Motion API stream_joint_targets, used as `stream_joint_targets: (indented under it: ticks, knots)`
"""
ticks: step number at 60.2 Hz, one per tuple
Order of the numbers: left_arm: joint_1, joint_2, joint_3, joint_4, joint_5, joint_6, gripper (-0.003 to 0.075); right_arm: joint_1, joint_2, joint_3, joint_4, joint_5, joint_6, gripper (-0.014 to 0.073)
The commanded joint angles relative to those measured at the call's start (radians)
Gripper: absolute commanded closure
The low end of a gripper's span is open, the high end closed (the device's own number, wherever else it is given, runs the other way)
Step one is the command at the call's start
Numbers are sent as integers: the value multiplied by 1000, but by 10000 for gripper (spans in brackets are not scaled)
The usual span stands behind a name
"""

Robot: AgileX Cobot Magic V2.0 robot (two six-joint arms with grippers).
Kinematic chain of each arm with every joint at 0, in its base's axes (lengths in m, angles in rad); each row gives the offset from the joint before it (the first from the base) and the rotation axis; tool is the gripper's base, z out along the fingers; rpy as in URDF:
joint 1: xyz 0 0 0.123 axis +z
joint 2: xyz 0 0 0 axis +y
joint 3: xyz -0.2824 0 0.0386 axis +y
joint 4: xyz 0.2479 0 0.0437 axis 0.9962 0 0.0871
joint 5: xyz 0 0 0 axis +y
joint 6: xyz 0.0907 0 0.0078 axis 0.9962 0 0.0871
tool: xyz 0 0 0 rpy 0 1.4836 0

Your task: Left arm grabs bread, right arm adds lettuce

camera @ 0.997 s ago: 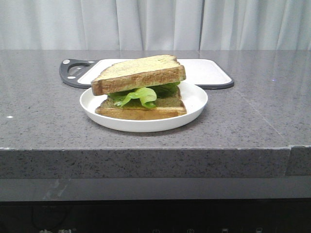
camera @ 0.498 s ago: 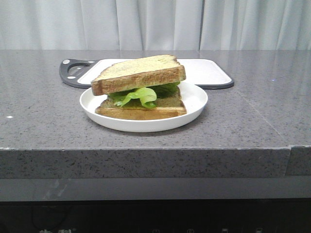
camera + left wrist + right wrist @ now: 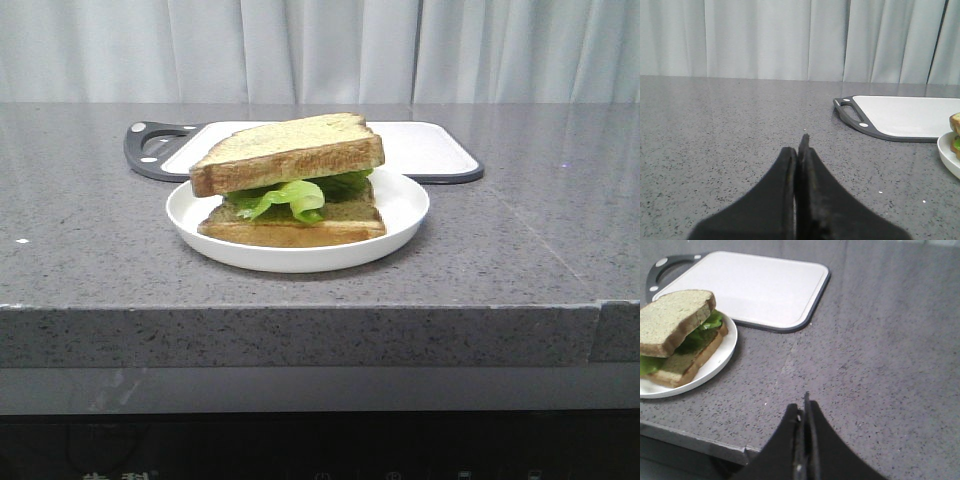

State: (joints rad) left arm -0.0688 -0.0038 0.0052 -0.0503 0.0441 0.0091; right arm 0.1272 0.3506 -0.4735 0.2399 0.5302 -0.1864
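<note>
A thick slice of bread (image 3: 285,150) lies tilted on top of the green lettuce (image 3: 290,195), which rests on a thinner slice (image 3: 290,228) on a white plate (image 3: 400,215). The stack also shows in the right wrist view: bread (image 3: 670,320), lettuce (image 3: 702,330). Neither arm shows in the front view. My left gripper (image 3: 799,147) is shut and empty, low over bare counter well left of the plate. My right gripper (image 3: 802,407) is shut and empty, over the counter's front edge, right of the plate.
A white cutting board (image 3: 425,148) with a dark rim and handle (image 3: 150,150) lies behind the plate. The grey speckled counter's front edge (image 3: 300,310) runs across the view. Pale curtains hang behind.
The whole front view has shifted a hair to the right. The sandwich, plate and board keep their places relative to one another.
</note>
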Motion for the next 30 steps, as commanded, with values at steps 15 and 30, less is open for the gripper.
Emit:
stream_joint_targets:
  ticks: [15, 30]
  knots:
    - [2, -17, 5, -1, -84, -9, 741, -58, -326, 380, 33, -363, -22, 711]
    - [2, -17, 5, -1, -84, -9, 741, -53, -383, 497, 47, -482, -22, 711]
